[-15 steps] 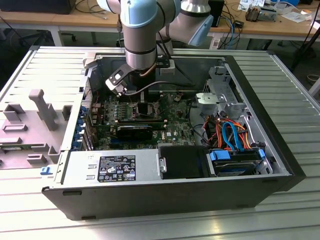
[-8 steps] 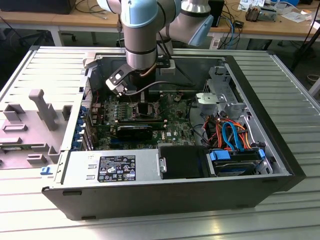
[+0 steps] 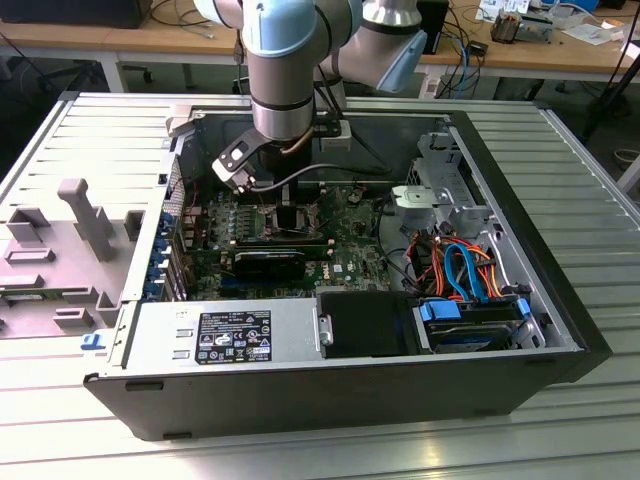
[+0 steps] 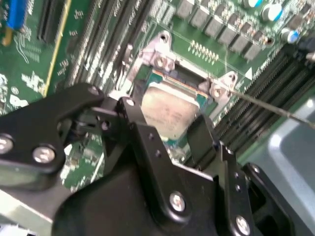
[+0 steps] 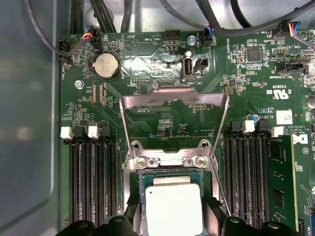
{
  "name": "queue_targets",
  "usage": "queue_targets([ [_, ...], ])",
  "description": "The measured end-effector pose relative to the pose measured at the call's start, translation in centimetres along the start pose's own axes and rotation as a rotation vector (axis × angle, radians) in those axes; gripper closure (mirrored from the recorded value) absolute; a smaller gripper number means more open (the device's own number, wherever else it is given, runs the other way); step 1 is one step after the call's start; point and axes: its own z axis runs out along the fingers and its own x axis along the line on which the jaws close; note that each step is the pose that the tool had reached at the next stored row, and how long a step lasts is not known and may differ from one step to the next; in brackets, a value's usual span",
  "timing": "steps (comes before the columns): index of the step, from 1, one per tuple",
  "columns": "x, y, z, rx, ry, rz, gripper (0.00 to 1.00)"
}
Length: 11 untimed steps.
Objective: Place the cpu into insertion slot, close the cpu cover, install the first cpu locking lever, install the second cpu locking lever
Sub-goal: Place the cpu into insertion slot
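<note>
In the exterior view my gripper (image 3: 290,212) reaches down into the open computer case onto the motherboard (image 3: 345,245). Both wrist views show the cpu (image 5: 174,209) (image 4: 170,110), a square chip with a grey top, sitting at the insertion slot (image 5: 167,160) (image 4: 162,60) inside its silvery rim. My gripper (image 5: 173,216) (image 4: 166,120) is part open around the cpu, one black finger (image 5: 133,216) beside each of two opposite edges. I cannot tell whether the chip is fully seated. The cpu cover (image 5: 147,99) stands flipped open behind the slot. A thin locking lever (image 4: 275,109) runs off beside the slot.
Long black memory slots (image 5: 91,182) (image 5: 246,177) flank the socket. A coin cell (image 5: 107,65) and cables lie beyond the cover. In the case are a black fan shroud (image 3: 270,262), a grey power supply (image 3: 220,335) and a drive with blue and orange cables (image 3: 470,300).
</note>
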Motion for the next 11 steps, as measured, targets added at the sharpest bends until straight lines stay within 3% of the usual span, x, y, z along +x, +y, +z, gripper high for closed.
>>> queue_targets([
  [11, -0.01, 0.01, -0.34, 0.0002, 0.0055, 0.002, 0.39],
])
